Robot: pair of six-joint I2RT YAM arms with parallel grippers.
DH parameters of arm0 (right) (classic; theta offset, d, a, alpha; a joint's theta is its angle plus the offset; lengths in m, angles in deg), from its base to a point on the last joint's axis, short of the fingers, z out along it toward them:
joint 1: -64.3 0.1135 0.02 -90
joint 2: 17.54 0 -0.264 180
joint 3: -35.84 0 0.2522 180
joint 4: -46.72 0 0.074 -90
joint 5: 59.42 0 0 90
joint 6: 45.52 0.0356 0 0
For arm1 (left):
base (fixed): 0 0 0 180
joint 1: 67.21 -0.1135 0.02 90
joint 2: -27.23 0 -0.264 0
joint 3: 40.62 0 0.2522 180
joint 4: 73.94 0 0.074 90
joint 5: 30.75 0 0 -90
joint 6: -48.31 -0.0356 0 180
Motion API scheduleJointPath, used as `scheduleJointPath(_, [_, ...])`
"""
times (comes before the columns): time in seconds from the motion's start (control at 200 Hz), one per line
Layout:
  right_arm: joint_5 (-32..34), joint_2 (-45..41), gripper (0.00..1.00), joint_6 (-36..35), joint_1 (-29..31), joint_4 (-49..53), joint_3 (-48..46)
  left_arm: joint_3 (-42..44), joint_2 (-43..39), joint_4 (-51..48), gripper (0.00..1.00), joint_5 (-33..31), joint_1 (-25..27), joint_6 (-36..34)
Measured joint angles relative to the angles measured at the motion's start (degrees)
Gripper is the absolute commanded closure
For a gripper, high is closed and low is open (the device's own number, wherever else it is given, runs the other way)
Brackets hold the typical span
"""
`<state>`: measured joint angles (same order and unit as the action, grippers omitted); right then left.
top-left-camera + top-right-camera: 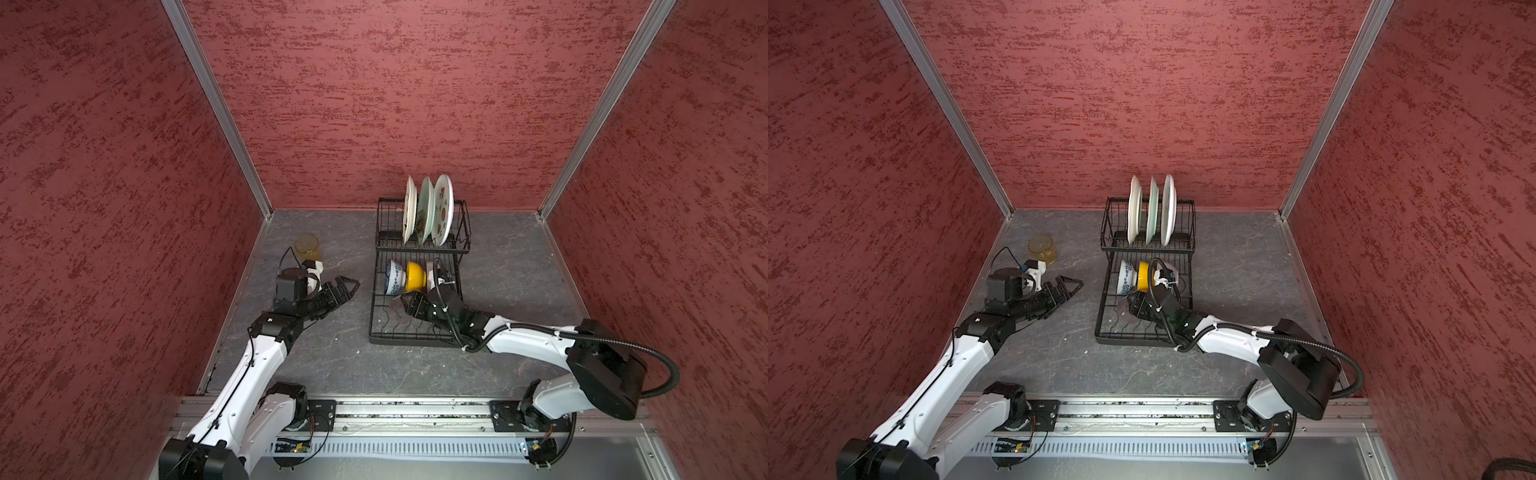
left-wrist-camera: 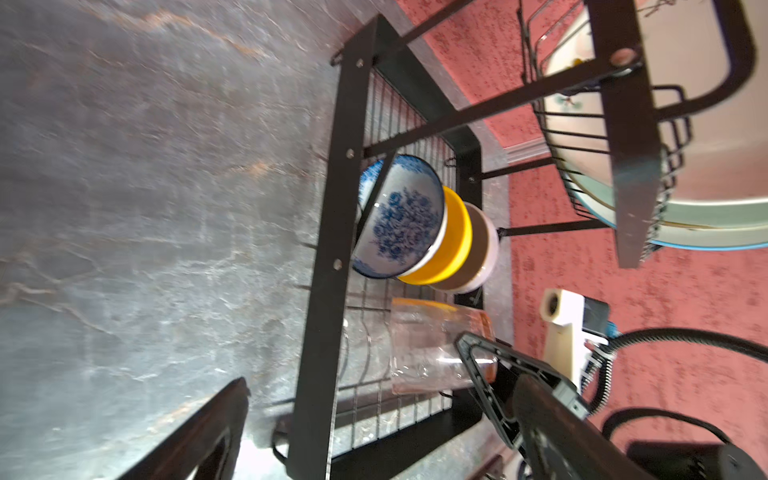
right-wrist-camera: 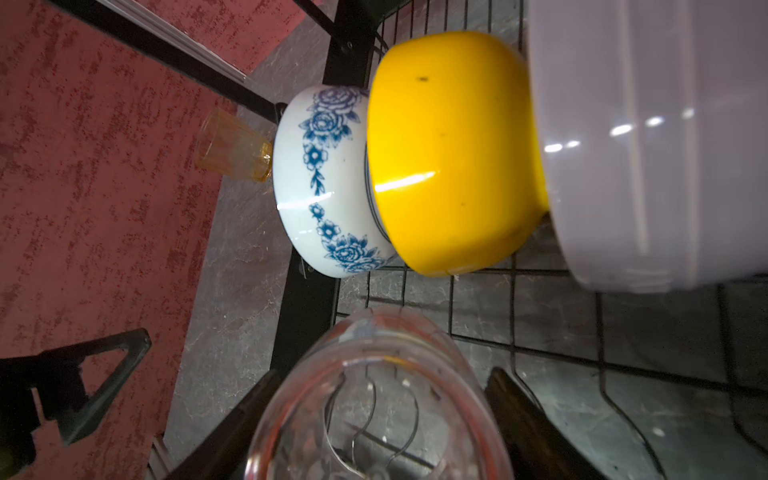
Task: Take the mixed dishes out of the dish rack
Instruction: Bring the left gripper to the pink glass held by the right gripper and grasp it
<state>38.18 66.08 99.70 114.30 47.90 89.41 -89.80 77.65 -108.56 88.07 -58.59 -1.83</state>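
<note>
**Layout**

The grey marbled desk (image 1: pixel 332 365) carries the black wire two-tier dish rack (image 1: pixel 373 316) at frame centre in both top views. Three white patterned plates (image 1: pixel 426 210) stand on edge in its raised back tier. On the flat front tier, the blue-and-white floral bowl (image 1: pixel 392 277), yellow bowl (image 1: pixel 414 276) and pale pink bowl (image 3: pixel 665 145) lie nested on their sides. Just below them in frame, the pinkish clear glass (image 2: pixel 428 349) is on its side, and the jaws of the right gripper (image 3: pixel 382 376) are pressed against its two walls. The amber clear glass (image 1: pixel 306 248) stands on the desk at centre left. The left gripper (image 1: pixel 347 287) hovers below it in frame, jaws fully apart and empty.

**Hazards**

- The smooth glass walls may slip or pivot in the jaws on lifting.
- The wire tines seen through the glass may snag its rim.
- The right wrist sits close to the pale pink bowl, so a sideways pull would likely topple the nested row.
</note>
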Motion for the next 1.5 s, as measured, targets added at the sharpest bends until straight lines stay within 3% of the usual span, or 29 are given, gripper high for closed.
scheduleJointPath(0.341, [-2.93,-3.50,0.45,2.10,-1.03,-6.08,0.00,1.09,-0.02,6.99,0.08,5.75,2.62,7.76])
scheduleJointPath(0.666, [-6.45,-4.42,0.46,4.94,-2.58,-11.47,-0.87,1.09,4.57,15.67,0.34,7.93,7.02,14.19])
scheduleJointPath(0.992, [-10.88,-4.44,0.46,8.52,-4.79,-16.63,-0.92,1.09,6.93,26.25,0.39,8.74,10.32,18.95])
scheduleJointPath(1.503, [-14.19,-6.73,0.46,10.54,-5.68,-19.76,-2.05,2.56,12.63,41.35,0.54,9.79,15.19,24.74])
